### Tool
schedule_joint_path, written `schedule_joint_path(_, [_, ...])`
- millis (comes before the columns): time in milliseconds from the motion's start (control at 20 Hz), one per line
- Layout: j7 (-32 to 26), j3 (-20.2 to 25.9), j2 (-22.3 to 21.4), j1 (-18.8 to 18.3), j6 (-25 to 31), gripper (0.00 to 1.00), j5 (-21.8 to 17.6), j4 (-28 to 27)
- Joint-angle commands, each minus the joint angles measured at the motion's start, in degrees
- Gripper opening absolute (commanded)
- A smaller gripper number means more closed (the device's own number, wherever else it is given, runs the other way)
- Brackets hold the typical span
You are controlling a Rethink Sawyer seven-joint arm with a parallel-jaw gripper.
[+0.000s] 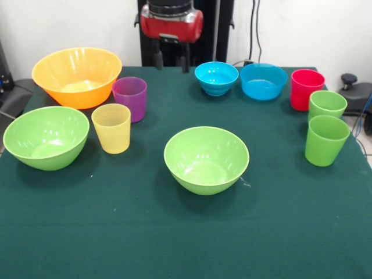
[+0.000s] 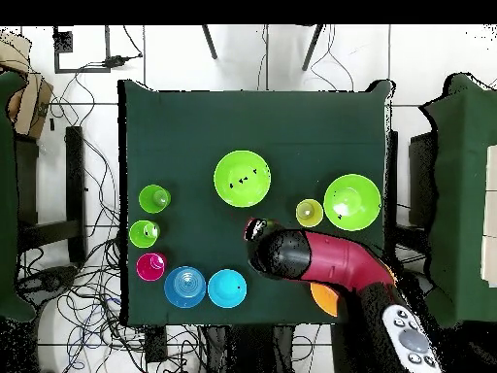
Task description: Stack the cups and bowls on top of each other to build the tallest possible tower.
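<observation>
Table's (image 1: 174, 244) near edge: open cloth | middle: lime green bowl (image 1: 206, 159) alone; far corners: bowls and cups crowd both sides

Green cloth-covered table (image 1: 174, 232) sits against a plain white wall (image 1: 325, 29) with black cables (image 1: 253, 23) hanging down it. From overhead the floor (image 2: 291, 53) is pale tile, and loose wires (image 2: 92, 175) sprawl beside the table.

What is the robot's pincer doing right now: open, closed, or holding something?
Pincer: holding nothing, raised at the far edge of the table; open.
</observation>
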Motion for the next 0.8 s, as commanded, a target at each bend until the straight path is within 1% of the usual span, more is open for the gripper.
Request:
schedule_joint_path(50, [-5.29,5.29,-5.69,-4.06,-3.85,1.00,-6.47,10.85])
schedule_joint_path(250, [-5.62,6.93,-7.00,-7.43,-6.28,1.00,-8.59,14.14])
schedule_joint_path(500, [-7.16,10.11,-4.79,-10.13,-7.12,1.00,-11.69,14.77])
schedule_joint_path(600, [-7.65,11.61,-4.71,-11.19,-7.15,1.00,-12.76,15.71])
schedule_joint_path(650, [-7.87,12.39,-5.18,-11.92,-7.62,1.00,-13.54,16.54])
schedule_joint_path(800, [-10.50,15.68,-6.72,-13.93,-5.97,1.00,-15.75,18.32])
